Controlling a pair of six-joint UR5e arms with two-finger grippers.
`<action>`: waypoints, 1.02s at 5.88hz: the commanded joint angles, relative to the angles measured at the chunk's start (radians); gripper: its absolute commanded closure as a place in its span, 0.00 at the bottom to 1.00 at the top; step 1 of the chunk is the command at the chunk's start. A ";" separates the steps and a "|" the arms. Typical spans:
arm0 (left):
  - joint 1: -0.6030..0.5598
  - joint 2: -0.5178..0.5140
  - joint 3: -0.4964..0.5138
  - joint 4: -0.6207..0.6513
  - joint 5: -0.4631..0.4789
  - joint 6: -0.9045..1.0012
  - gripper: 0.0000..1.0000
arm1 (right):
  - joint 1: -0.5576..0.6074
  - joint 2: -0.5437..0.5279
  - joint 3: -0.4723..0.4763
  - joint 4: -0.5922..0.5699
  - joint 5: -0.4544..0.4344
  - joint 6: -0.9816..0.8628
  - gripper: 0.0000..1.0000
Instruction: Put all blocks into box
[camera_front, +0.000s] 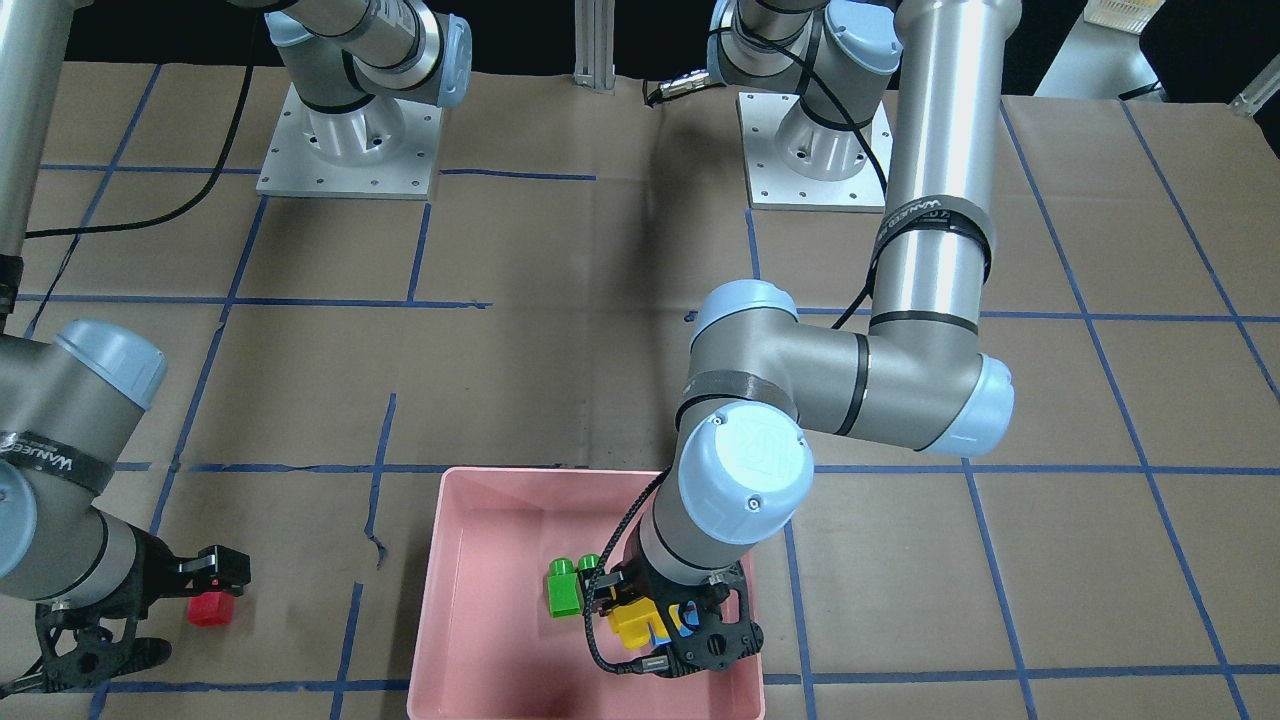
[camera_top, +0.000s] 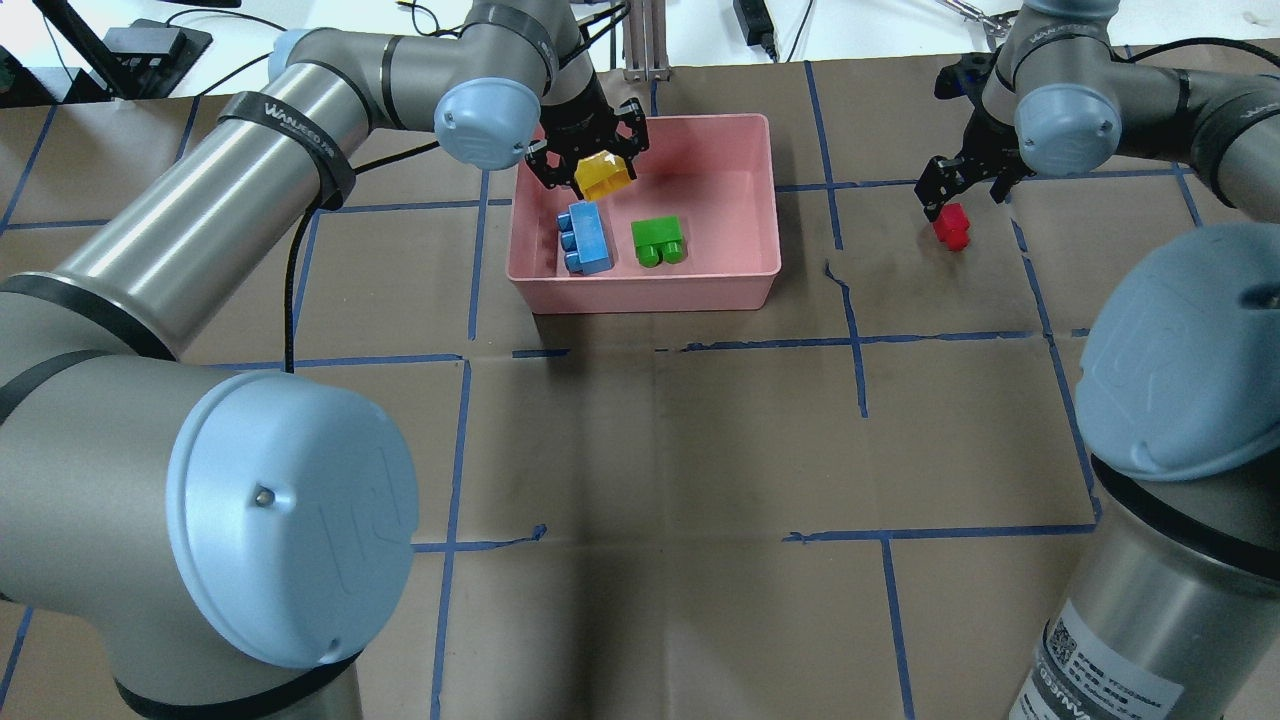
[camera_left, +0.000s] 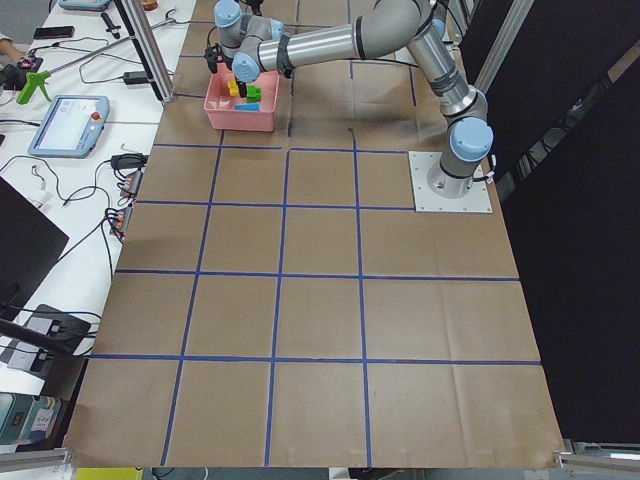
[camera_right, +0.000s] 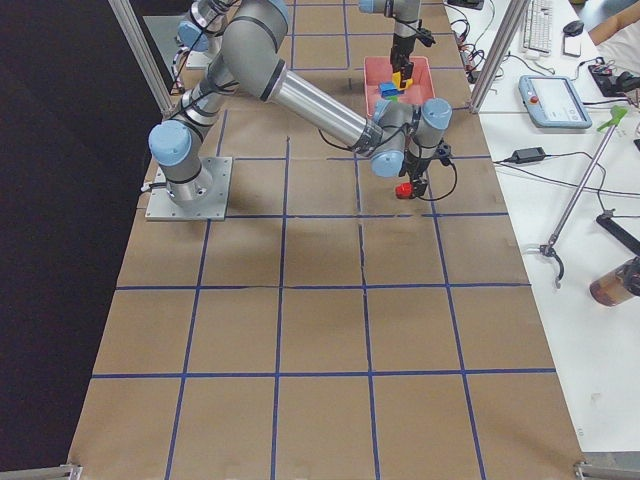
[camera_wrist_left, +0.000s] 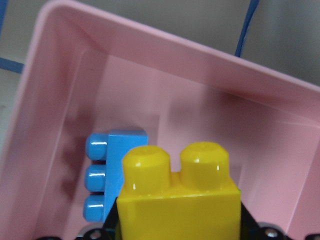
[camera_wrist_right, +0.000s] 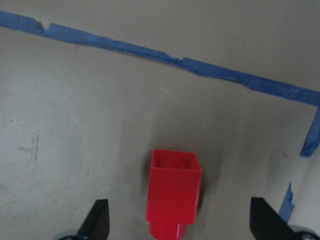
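Note:
The pink box holds the blue brick and the green brick on its floor. My left gripper is opening to let go of the yellow brick inside the box's outline, beside the blue one. The left wrist view shows the yellow brick, studs up, with the blue brick behind it. The red brick lies on its side on the table, right of the box. My right gripper is open over it. Its fingers stand apart on either side of the red brick.
Brown paper with blue tape lines covers the table. Both arm bases stand at the robot's edge. Screens, cables and tools lie on side benches beyond the table.

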 joint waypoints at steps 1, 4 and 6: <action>-0.003 0.029 -0.028 0.007 0.003 0.003 0.01 | -0.001 0.003 0.013 -0.001 -0.001 0.016 0.29; 0.136 0.367 -0.100 -0.380 0.075 0.278 0.01 | -0.001 -0.001 -0.002 -0.001 -0.001 0.035 0.83; 0.169 0.552 -0.149 -0.532 0.083 0.376 0.01 | -0.001 -0.023 -0.051 0.012 0.002 0.043 0.90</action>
